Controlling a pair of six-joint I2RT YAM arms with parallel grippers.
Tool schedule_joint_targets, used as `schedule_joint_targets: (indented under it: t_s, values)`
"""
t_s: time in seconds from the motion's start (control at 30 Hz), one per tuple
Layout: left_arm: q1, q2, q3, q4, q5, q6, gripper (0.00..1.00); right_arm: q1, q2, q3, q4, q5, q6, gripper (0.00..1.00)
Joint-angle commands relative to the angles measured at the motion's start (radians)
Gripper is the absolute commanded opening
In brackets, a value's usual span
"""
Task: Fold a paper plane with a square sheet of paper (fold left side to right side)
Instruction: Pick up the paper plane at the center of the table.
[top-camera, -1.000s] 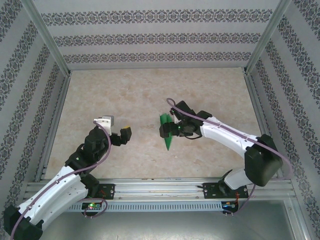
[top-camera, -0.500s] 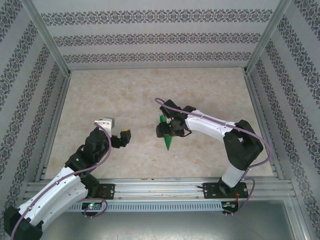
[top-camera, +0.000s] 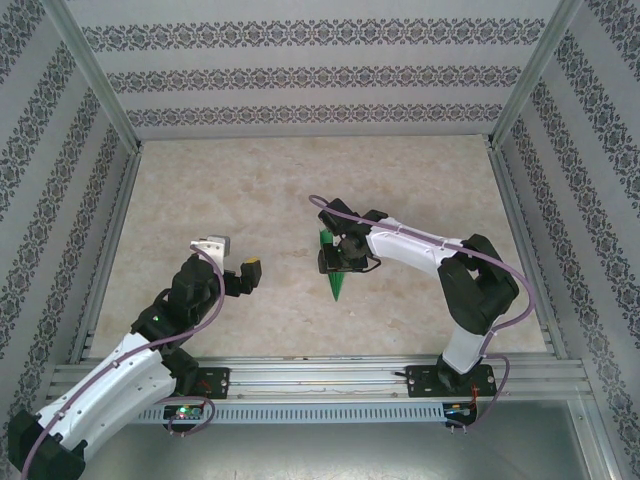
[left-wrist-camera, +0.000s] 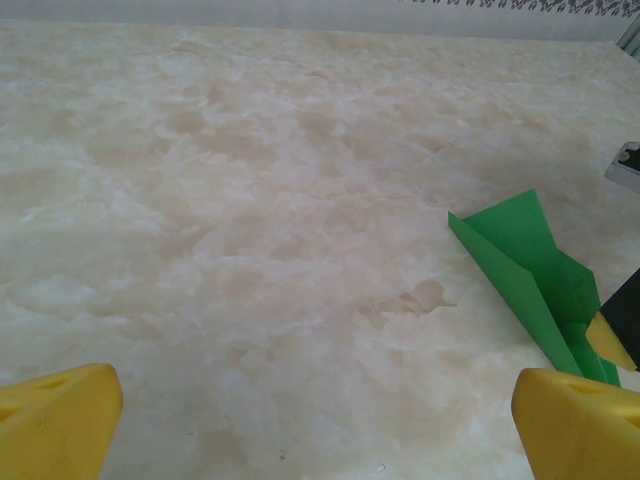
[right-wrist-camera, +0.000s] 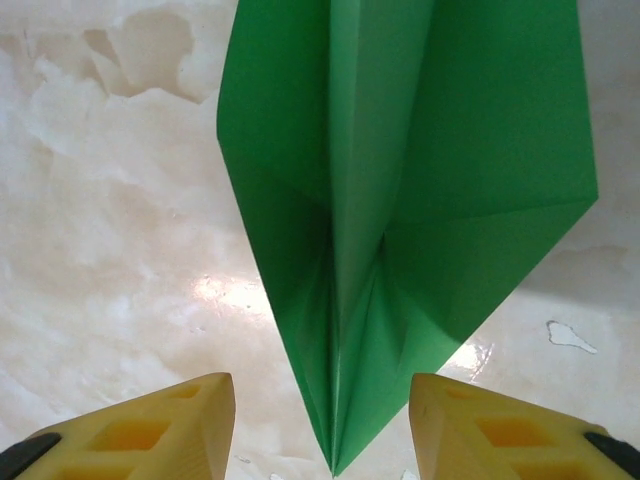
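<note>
Two arms reach in over the pale marbled counter (top-camera: 220, 190) from its near edge. Seen from above, the plane (top-camera: 337, 285) lies on the counter about midway between the left and right edges. It is somewhat nearer the near edge than the far one, with its slim point aimed at the near edge. It is bright green, with a lengthwise centre crease and angled folds running out to either side.

The right pincer (top-camera: 336, 256) stands directly over the plane's middle, covering part of it from above. From the right wrist, its two yellow fingers (right-wrist-camera: 160, 425) stand apart, one on each side of a pointed end of the plane (right-wrist-camera: 420, 180). One finger is clear of the paper. The other sits just beside the paper's edge, and whether it touches cannot be told.

The left pincer (top-camera: 246, 272) hangs well apart from the plane, toward the left edge, spread wide with nothing in it. From the left wrist, its yellow fingertips (left-wrist-camera: 60, 420) sit at the lower corners with bare counter between them. The plane (left-wrist-camera: 520, 265) lies off to the right.
</note>
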Motion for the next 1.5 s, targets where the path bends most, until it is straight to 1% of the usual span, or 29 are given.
schedule_joint_targets:
  t_s: [0.0,0.17,0.6,0.7,1.47]
  values:
    - [0.016,0.007,0.005,-0.013,-0.016,0.024,1.00,-0.009,0.019,0.009,-0.023,0.014,-0.001,0.47]
    - [0.016,0.022,0.010,-0.002,-0.013,0.024,1.00,-0.015,0.024,0.002,-0.020,0.013,-0.002,0.44]
    - [0.015,0.033,0.013,0.001,-0.015,0.024,1.00,-0.021,0.044,0.000,-0.011,0.010,-0.003,0.43]
    - [0.016,0.033,0.013,0.001,-0.014,0.024,1.00,-0.021,0.050,-0.001,-0.007,0.005,-0.002,0.39]
    - [0.016,0.033,0.012,-0.007,-0.019,0.029,1.00,-0.012,0.085,0.018,0.005,-0.015,0.008,0.30]
